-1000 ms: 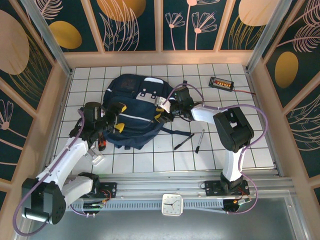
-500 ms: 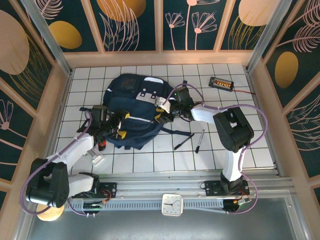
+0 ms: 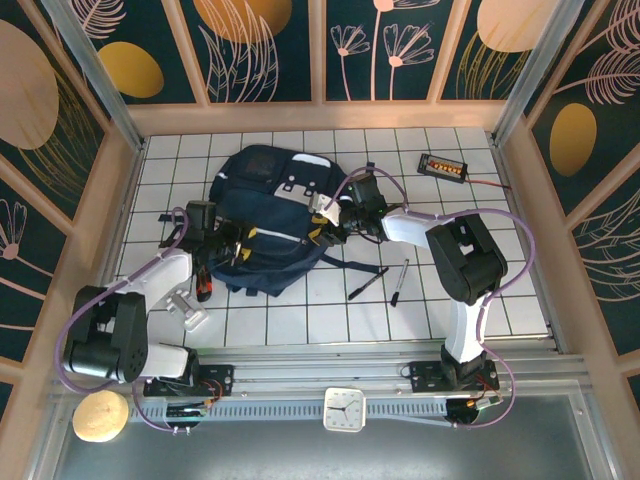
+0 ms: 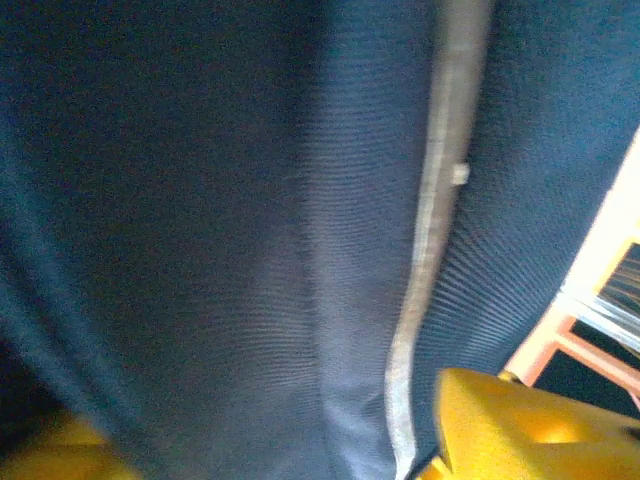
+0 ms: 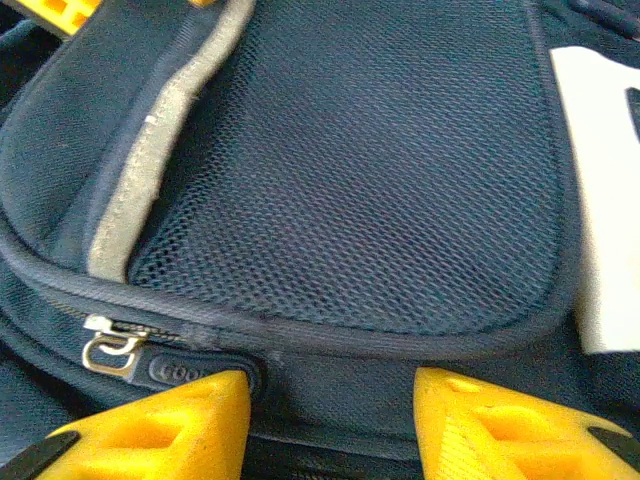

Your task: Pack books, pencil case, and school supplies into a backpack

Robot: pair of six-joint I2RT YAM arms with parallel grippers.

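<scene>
The navy backpack (image 3: 268,222) lies flat at the left centre of the table. My left gripper (image 3: 233,243) presses into its left side, jaws apart, with navy fabric (image 4: 250,250) and a pale stripe (image 4: 430,250) across the gap (image 4: 270,425). My right gripper (image 3: 325,226) is at the backpack's right edge, open over a thick seam (image 5: 350,340) beside a zipper pull (image 5: 105,350); the gripper (image 5: 332,388) straddles that seam. Two dark pens (image 3: 368,283) (image 3: 400,282) lie on the tiles to the right. The books and the pencil case are out of view.
A black box with orange lights (image 3: 441,166) and its cable sits at the back right. A small pale piece with a red-black bit (image 3: 192,306) lies by my left forearm, too small to identify. Wooden walls (image 3: 130,190) close in the tiled table.
My left arm has shifted away from the near left and its gripper has stayed at the backpack's left side. The right arm, backpack and pens have not moved.
</scene>
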